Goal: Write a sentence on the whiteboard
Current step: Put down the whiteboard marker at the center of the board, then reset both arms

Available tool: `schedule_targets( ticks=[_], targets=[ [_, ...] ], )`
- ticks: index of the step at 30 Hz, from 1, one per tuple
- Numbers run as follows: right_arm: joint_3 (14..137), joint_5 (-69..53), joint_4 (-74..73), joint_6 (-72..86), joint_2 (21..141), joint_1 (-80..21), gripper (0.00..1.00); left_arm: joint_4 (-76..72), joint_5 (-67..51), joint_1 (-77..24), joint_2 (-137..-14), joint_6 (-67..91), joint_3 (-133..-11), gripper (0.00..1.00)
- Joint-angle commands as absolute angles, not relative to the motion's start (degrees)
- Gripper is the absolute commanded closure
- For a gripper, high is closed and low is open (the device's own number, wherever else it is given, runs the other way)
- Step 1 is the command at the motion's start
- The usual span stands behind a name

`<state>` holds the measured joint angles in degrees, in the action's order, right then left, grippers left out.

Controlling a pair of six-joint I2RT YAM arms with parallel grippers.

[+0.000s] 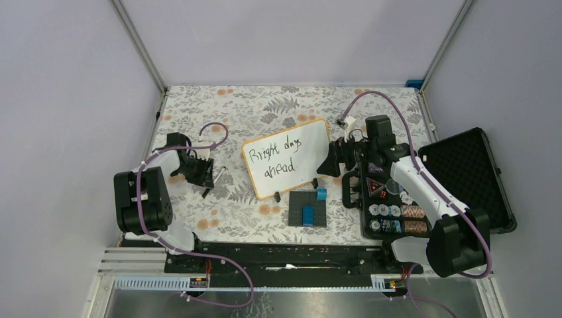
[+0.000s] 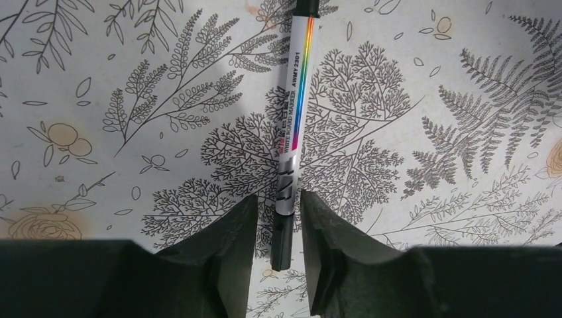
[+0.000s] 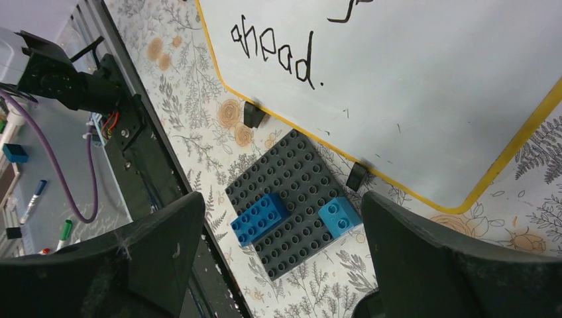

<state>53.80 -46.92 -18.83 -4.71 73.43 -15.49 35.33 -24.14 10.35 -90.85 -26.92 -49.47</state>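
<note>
The whiteboard (image 1: 286,159) with its orange-tan frame lies tilted at the table's middle. It bears the sentence (image 1: 281,156) in dark marker, in two lines; the word "ahead." (image 3: 275,50) shows in the right wrist view on the board (image 3: 424,79). My left gripper (image 1: 204,180) is left of the board, low over the cloth. Its jaws (image 2: 278,199) stand slightly apart on either side of the black tail of a white marker (image 2: 296,112), with a gap on each side. My right gripper (image 1: 329,162) is wide open and empty (image 3: 281,199) at the board's right edge.
A dark grey brick plate (image 1: 308,209) with two blue bricks (image 3: 262,218) lies just in front of the board. An open black case of poker chips (image 1: 391,199) stands at the right, under my right arm, its lid (image 1: 467,172) spread further right.
</note>
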Motion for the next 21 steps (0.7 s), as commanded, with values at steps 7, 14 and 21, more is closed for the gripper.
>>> schedule_targets(
  ticks=[7,14,21],
  targets=[
    [54.2,-45.4,-19.9,-7.0,71.4,-16.8,0.04,39.5,-26.9,10.4,-88.5,-26.8,-52.4,0.38],
    [60.3,-42.5,-23.7,-7.0,71.4,-16.2,0.0,46.6,-31.9,10.4,-84.3,-24.9,-61.7,0.01],
    [70.3,-42.3,-25.4,-5.9,74.2,-7.4,0.0,53.0,-34.1,13.4,-86.7,-20.7,-81.7,0.01]
  ],
)
